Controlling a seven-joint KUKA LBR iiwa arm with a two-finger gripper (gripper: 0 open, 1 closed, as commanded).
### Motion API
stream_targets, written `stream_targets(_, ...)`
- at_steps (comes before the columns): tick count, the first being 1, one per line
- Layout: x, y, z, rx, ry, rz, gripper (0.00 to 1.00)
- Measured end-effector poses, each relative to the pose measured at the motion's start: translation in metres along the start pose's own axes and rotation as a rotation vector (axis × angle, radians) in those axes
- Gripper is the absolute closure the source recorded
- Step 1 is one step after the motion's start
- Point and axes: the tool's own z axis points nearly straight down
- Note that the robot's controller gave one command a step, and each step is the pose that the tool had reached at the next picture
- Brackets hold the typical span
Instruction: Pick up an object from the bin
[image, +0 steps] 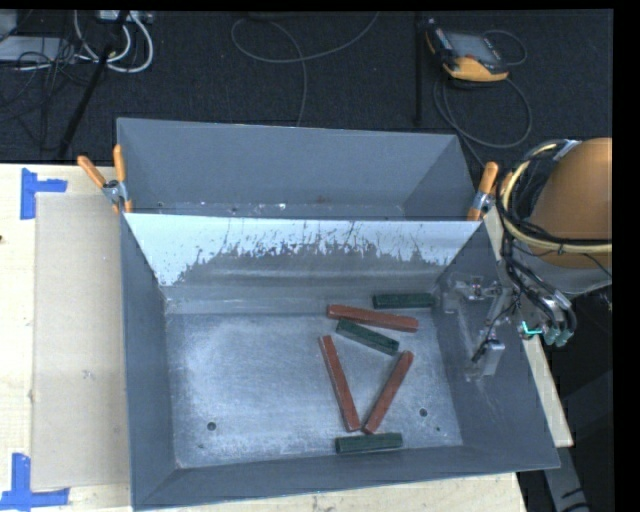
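- Gripper (486, 345): hanging at the bin's (300, 170) 3 o'clock side, above the sloping wall; open or closed cannot be told; nothing seen in it.
- Stock: 6 bars lying on the floor, from centre toward 5 o'clock; 3 red, 3 green.
- Nearest item: short green bar (404, 299), sitting at the gripper's 10 o'clock, a red bar (372, 318) just beside it.
- Likely hazard: the bars are lying flat and crowding together, so a descent may be catching 2 or sliding off; the nearby wall may be blocking the approach.
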Motion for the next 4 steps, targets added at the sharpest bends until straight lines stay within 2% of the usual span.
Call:
stream_targets(1, 0.009, 0.046, 0.152, 0.000, -0.001, -0.409, 0.00)
stream_targets(2, 0.008, 0.045, 0.149, 0.003, -0.005, -0.412, 1.00)
stream_targets(3, 0.013, 0.050, 0.055, 0.005, -0.014, -0.448, 1.00)
stream_targets(4, 0.015, 0.053, -0.040, 0.006, -0.016, -0.492, 1.00)
